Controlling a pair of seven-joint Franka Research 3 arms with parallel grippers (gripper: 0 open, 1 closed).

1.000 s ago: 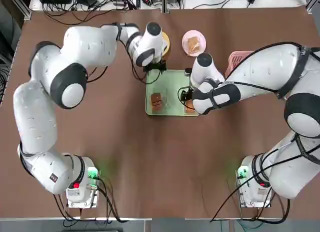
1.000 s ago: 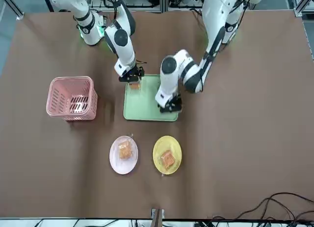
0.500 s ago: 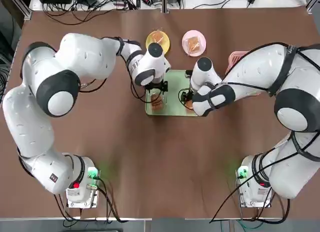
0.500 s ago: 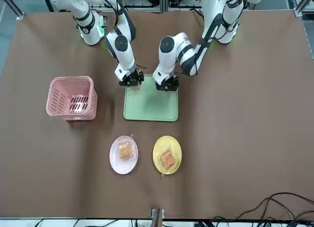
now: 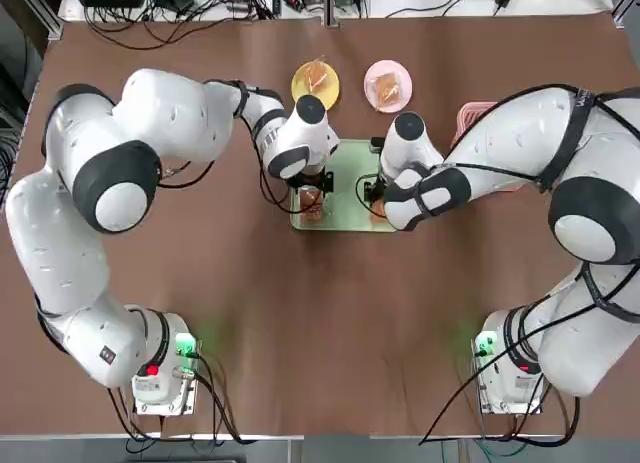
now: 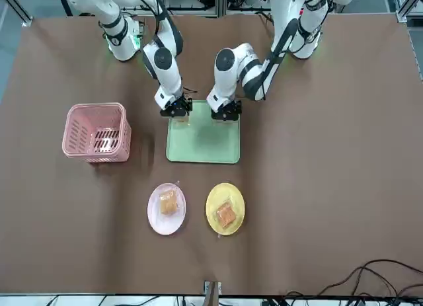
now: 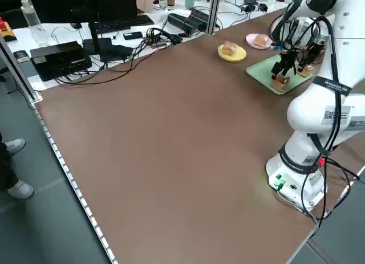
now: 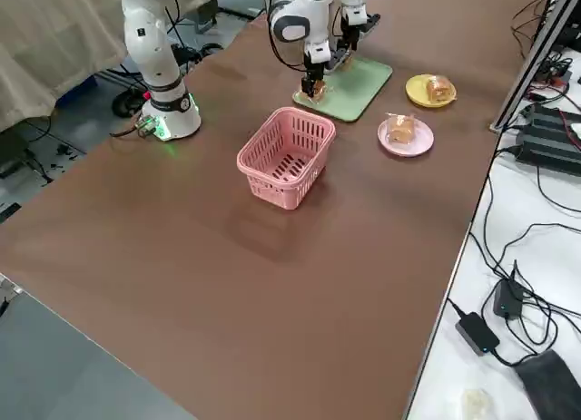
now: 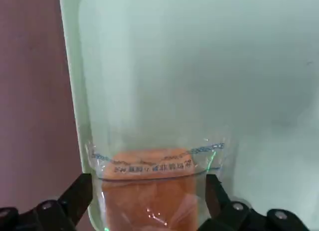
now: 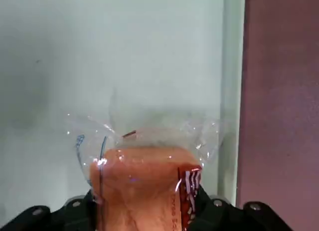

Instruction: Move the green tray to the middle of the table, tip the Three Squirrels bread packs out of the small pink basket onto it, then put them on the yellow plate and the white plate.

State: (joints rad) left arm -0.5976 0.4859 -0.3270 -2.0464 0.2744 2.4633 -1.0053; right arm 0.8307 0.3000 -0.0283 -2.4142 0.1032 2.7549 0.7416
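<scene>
A robotics lab: cable tangles (image 5: 190, 8), power bricks (image 8: 478, 331) and a keyboard (image 7: 117, 25) ring the table (image 7: 171, 138).

The surface (image 6: 330, 154) wears a matt dark brown cloth, smooth and without sheen. The green tray (image 6: 205, 144) is pale mint plastic with a soft satin finish. The Three Squirrels bread packs (image 9: 149, 191) are glossy clear film, crinkled and catching highlights over porous orange-brown bread. The small pink basket (image 8: 286, 157) is moulded lattice plastic. The yellow plate (image 6: 225, 209) and the white plate (image 6: 166, 209) look smooth. The arm shells are glossy white plastic.
</scene>
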